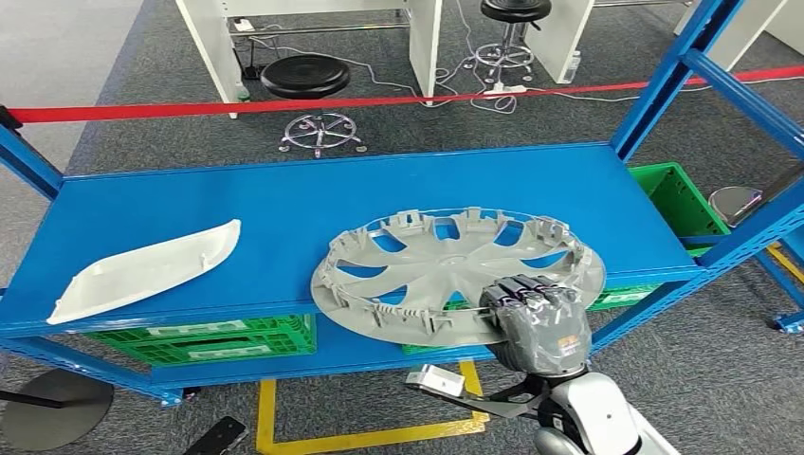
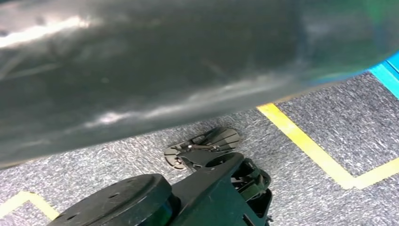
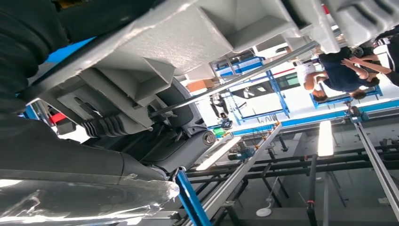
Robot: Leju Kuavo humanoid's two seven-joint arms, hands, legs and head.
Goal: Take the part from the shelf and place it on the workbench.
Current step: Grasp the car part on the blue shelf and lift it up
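On the blue shelf (image 1: 190, 204), the robot's right hand (image 1: 536, 318) clamps the near right rim of the grey wheel cover (image 1: 455, 270). This looks like the grasping step; next, lift it clear towards the workbench.

Lying on the blue shelf (image 1: 284, 194) are two parts: one grey wheel cover (image 1: 455, 270) and one white trim panel (image 1: 142, 270). Green crates (image 1: 218, 339) are sitting beneath, seemingly three. Two black stools (image 1: 305, 76) are standing behind.
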